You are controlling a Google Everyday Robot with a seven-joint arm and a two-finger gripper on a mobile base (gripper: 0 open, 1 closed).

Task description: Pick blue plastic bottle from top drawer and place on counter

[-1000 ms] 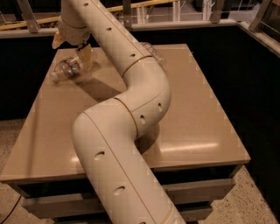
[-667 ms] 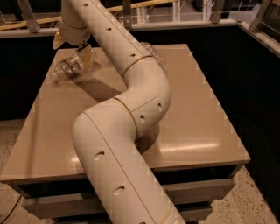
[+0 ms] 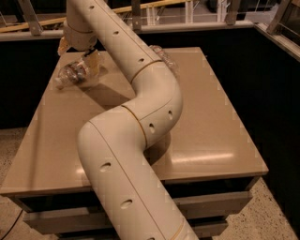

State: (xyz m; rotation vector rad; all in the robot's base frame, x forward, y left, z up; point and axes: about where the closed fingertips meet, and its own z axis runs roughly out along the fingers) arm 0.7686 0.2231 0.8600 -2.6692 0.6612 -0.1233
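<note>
The blue plastic bottle [image 3: 71, 75], clear and ribbed, lies on its side on the glossy beige counter [image 3: 211, 117] near the far left corner. My gripper [image 3: 78, 55] hangs just above and behind the bottle at the end of the long cream arm [image 3: 140, 108]. Its fingers [image 3: 95, 62] stand apart, one on each side above the bottle, and hold nothing. The top drawer [image 3: 220, 200] shows as a pale front under the counter's near edge, pushed in.
A second clear plastic object [image 3: 163, 55] lies on the counter's far side, partly behind the arm. A metal railing [image 3: 187, 9] runs behind the table. Dark panels flank the table on both sides. Speckled floor [image 3: 276, 211] is at the near right.
</note>
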